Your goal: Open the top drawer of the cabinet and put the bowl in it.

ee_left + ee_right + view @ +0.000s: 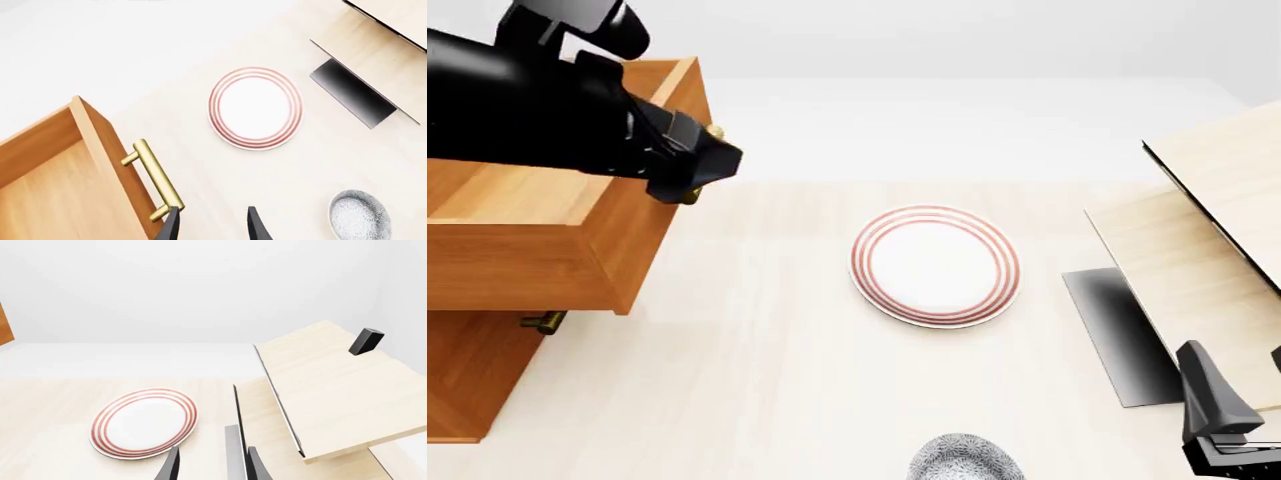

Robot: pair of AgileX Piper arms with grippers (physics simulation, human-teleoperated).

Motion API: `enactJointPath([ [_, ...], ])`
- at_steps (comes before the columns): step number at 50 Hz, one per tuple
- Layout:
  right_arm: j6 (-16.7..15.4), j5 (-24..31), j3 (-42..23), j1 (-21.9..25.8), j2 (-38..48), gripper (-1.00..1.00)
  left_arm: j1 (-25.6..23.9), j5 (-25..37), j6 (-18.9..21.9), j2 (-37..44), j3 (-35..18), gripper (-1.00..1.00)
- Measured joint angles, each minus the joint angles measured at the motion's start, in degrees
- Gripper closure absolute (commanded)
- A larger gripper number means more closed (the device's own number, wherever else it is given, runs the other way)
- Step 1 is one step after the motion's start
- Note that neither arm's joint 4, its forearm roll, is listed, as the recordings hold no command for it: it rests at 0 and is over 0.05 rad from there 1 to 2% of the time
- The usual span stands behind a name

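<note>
The cabinet (467, 380) stands at the left with its top drawer (521, 260) pulled out, an empty wooden box (47, 200) in the left wrist view. My left gripper (213, 225) is open just off the drawer's brass handle (155, 181). One finger (172, 222) sits beside the handle's end, and nothing is between the fingers. The speckled bowl (965, 460) rests on the table at the near edge, also seen as the bowl (359, 216) from the left wrist. My right gripper (1244, 390) hangs open at the near right, away from the bowl, which is out of the right wrist view.
A white plate with red rings (934, 265) lies mid-table. A pale wood structure (1214, 230) with a black panel (1114, 335) fills the right side. A lower drawer's small brass handle (545, 322) shows under the open drawer.
</note>
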Motion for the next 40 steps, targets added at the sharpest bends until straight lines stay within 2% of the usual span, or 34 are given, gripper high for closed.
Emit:
enactJointPath([
  [18, 0.0, 0.0, 0.0, 0.0, 0.0, -1.00, -4.9, -4.2, -2.0, -0.5, 4.8, -1.00],
  [40, 0.0, 0.0, 0.0, 0.0, 0.0, -1.00, -11.4, -12.7, -8.9, 1.9, 11.1, -1.00],
])
